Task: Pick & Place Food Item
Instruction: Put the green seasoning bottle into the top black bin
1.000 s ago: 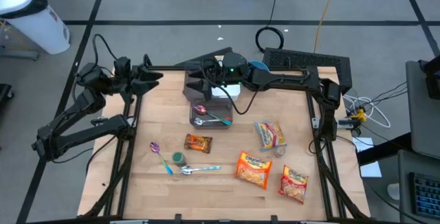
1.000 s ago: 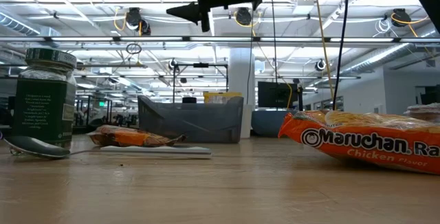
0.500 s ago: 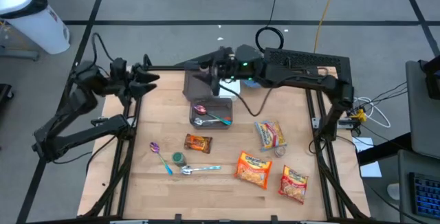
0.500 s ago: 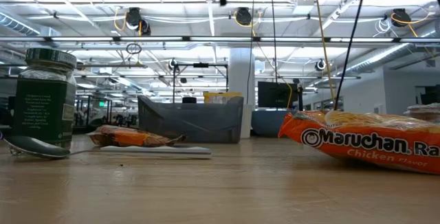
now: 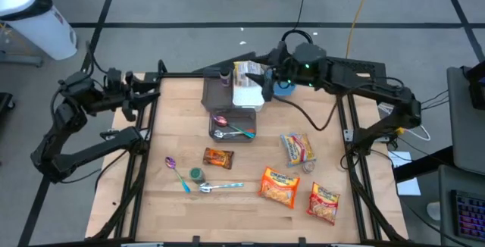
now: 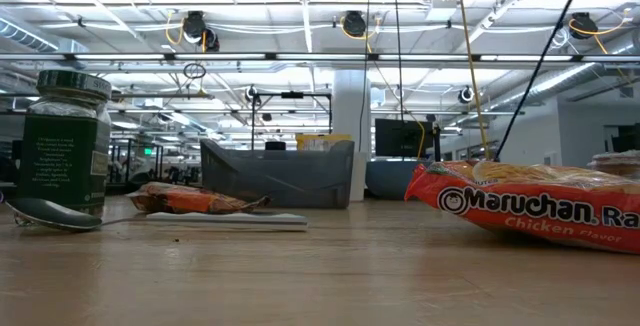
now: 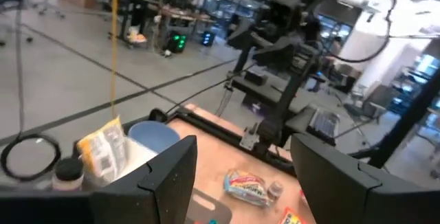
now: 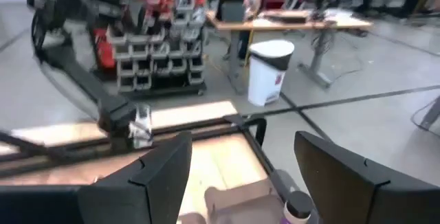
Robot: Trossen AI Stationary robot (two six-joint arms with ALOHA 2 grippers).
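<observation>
Food packets lie on the wooden table: an orange snack packet (image 5: 218,157), two ramen packets (image 5: 280,186) (image 5: 323,201) and a striped packet (image 5: 298,148). A grey bin (image 5: 216,99) at the far middle holds a yellow-white packet (image 5: 246,76) and a bottle (image 5: 224,75). My right gripper (image 5: 265,84) hovers high beside the bin's right end, open, fingers level, nothing between them (image 8: 240,176). My left gripper (image 5: 155,88) stands open over the table's far left edge, nothing between its fingers (image 7: 244,183).
A dark tray (image 5: 233,126) with spoons sits just near of the bin. A green jar (image 5: 196,174), a purple spoon (image 5: 176,170) and a blue-handled spoon (image 5: 220,187) lie front left. A blue bowl (image 7: 155,138) stands at the bin's right end. Bare wood shows at the near left.
My right gripper has risen and drawn back from over the grey bin toward the table's right, leaving the low view through its top. My left gripper has drawn back toward the table's left edge. Both stay open; nothing on the table has moved.
</observation>
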